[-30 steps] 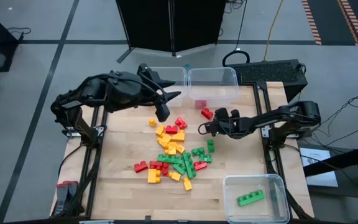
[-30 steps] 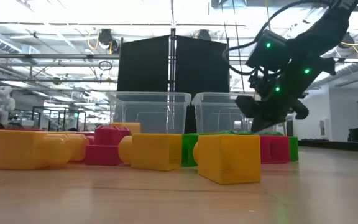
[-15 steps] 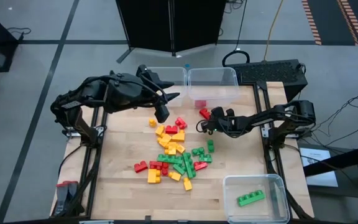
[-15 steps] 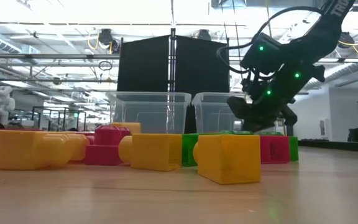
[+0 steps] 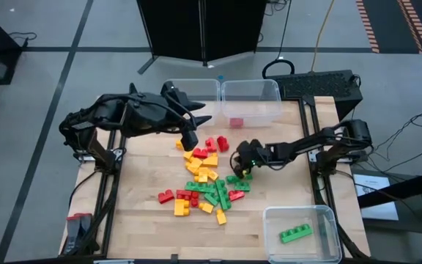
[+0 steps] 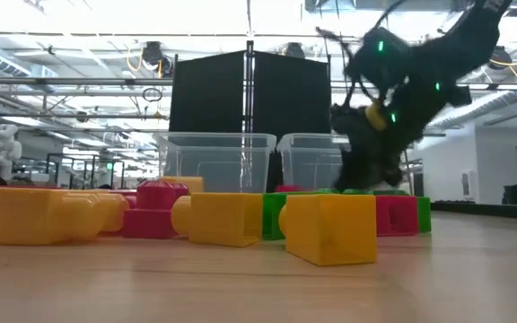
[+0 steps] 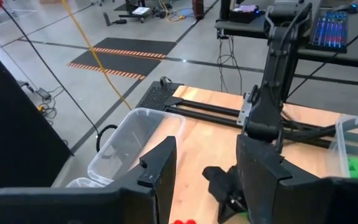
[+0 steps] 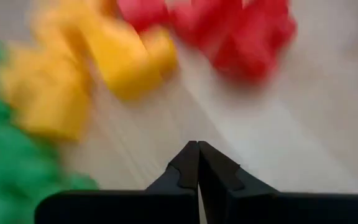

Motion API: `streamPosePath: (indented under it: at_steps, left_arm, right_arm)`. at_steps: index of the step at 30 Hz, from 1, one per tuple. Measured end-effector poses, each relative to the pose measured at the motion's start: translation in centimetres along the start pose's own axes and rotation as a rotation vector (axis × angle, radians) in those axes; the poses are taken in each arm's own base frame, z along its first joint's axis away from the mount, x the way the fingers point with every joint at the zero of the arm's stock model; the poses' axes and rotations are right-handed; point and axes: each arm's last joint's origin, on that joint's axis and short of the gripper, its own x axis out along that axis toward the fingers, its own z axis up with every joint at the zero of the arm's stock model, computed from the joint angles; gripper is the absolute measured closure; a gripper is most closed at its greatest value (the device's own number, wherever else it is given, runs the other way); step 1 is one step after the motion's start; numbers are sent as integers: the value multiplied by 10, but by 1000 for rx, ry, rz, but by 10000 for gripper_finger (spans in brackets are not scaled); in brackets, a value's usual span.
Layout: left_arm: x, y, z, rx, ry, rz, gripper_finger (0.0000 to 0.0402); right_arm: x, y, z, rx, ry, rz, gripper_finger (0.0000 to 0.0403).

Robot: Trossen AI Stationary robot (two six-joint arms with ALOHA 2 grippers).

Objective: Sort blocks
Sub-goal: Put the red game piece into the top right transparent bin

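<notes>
The blocks [image 5: 205, 180], red, yellow and green, lie in a loose pile on the middle of the wooden table. My right gripper [image 5: 239, 159] is shut and slants down low at the pile's right side, next to some green blocks [image 5: 237, 178]. In its wrist view the shut fingertips [image 8: 197, 146] stand over bare wood, with yellow blocks [image 8: 126, 59], red blocks [image 8: 250, 34] and green blocks [image 8: 8, 155] just beyond. My left gripper [image 5: 190, 136] hangs high over the pile's far left corner. It is open, with nothing between its fingers [image 7: 161, 165].
Two clear bins stand at the table's far edge: the left one [image 5: 190, 89], and the right one [image 5: 252, 97] with a red block [image 5: 235, 122]. A third clear bin [image 5: 328, 220] at the near right corner holds a green block [image 5: 296, 233]. Bare wood lies along the near left.
My right gripper has swung toward the table's left and near edge, onto the pile's right side, tipping downward and rolling. It has stayed shut. The lone red block near the far bins has slid left, up to the red ones at the pile's far edge.
</notes>
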Motion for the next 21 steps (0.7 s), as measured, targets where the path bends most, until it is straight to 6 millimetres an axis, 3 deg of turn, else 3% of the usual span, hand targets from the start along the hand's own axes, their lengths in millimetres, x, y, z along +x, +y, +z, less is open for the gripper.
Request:
streamPosePath:
  at_steps: [3,10,14,17,19,21]
  left_arm:
    - [-1,-2,0,4,1,-6,263]
    - [-2,-2,-5,5,44,0,263]
    - [-2,-1,-10,10,85,22,263]
    - [-14,7,-12,9,104,41,263]
    - [-23,14,-14,-10,119,51,263]
    - [-27,20,-16,-30,147,69,263]
  right_arm:
    - [-13,15,19,5,-96,47,403]
    - [-32,31,49,-89,-127,72,403]
    - [-38,34,61,-209,-30,34,400]
    - [-48,36,69,-274,103,18,396]
    - [-60,44,80,-335,148,60,399]
    - [-85,54,92,-395,177,101,401]
